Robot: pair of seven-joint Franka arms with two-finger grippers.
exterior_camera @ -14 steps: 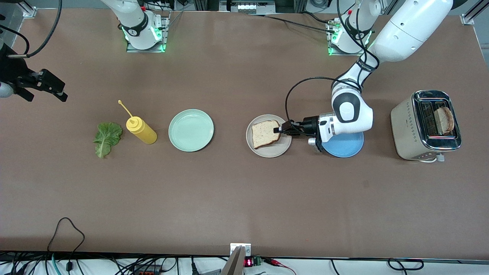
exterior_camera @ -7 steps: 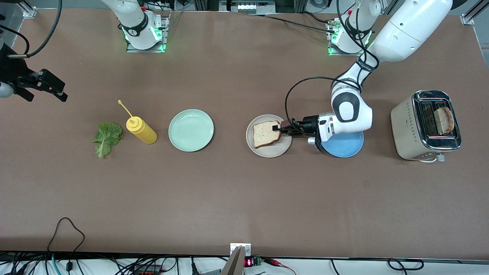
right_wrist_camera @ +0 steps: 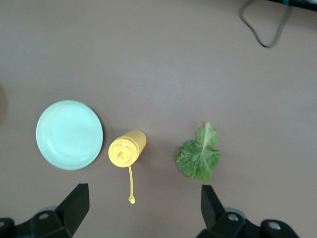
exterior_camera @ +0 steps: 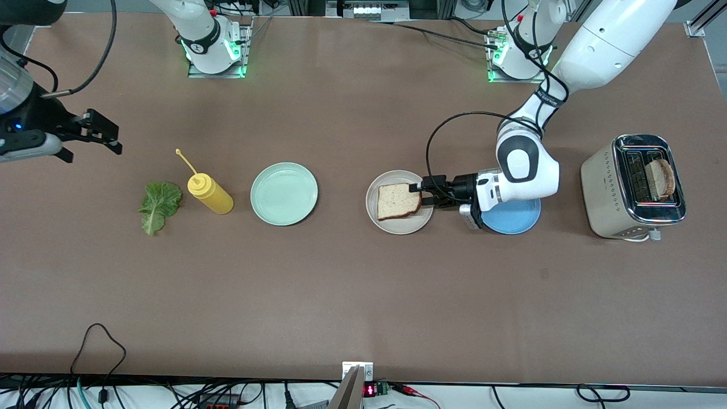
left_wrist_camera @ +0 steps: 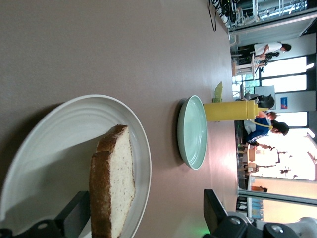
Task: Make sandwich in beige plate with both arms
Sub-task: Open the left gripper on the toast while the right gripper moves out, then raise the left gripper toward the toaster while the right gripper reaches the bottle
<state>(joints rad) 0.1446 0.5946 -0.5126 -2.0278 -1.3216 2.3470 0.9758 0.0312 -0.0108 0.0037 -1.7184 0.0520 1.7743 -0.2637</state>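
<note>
bread slice on plate [exterior_camera: 398, 201]: square, pale crumb with a brown crust; lies flat in the beige plate, roughly in its middle, no corner reaching the rim.
beige plate [exterior_camera: 397, 226]: round, plain off-white with a raised rim; sits on the table between the mint-green and blue plates; bare all around the bread.
second bread slice [exterior_camera: 660, 178]: brown-crusted; stands upright in a toaster slot at the left arm's end of the table, its top showing.
lettuce leaf [exterior_camera: 158, 205]: crinkled, green, with a pale midrib; lies flat on the table at the right arm's end, just beside the yellow bottle, stem toward 6 o'clock.
</note>
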